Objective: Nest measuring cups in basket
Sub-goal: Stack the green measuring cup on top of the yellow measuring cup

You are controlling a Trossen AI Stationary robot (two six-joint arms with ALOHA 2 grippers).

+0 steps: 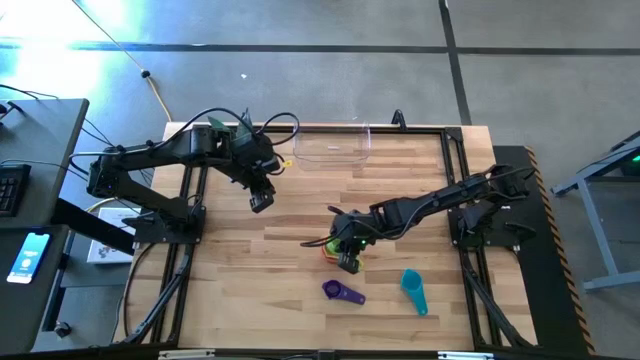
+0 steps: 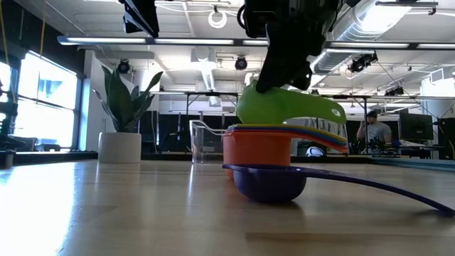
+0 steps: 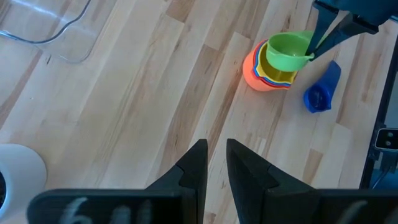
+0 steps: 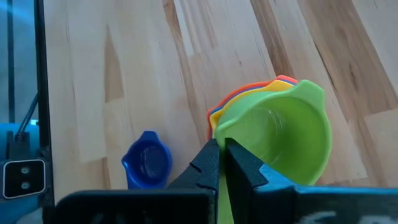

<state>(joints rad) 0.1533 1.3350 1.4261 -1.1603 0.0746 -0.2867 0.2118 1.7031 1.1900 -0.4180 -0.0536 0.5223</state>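
A stack of nested cups (image 1: 333, 246) stands on the table's middle. An orange cup (image 2: 257, 151) is outermost, with yellow and other rims above it. The green cup (image 2: 284, 108) lies tilted on top, with my right gripper (image 4: 222, 152) shut on it. The purple cup (image 2: 270, 182) rests upright on the table near the stack, and the teal cup (image 1: 414, 289) lies to its right. The clear basket (image 1: 332, 148) sits at the far edge. My left gripper (image 3: 216, 163) hangs slightly open above bare wood, left of the stack. My right gripper pinches the green cup's rim (image 4: 219, 132), one finger inside the bowl and one outside. The fingers (image 2: 274, 75) slant down from above and from the table's right. The cup is tilted and its underside rests in the top of the stack.
A white plant pot (image 2: 119, 147) stands at the far left, beside the left arm. The basket's corner (image 3: 43, 34) shows in the left wrist view. Bare wood lies between the stack and the basket. A person sits far off in the room behind (image 2: 375, 128).
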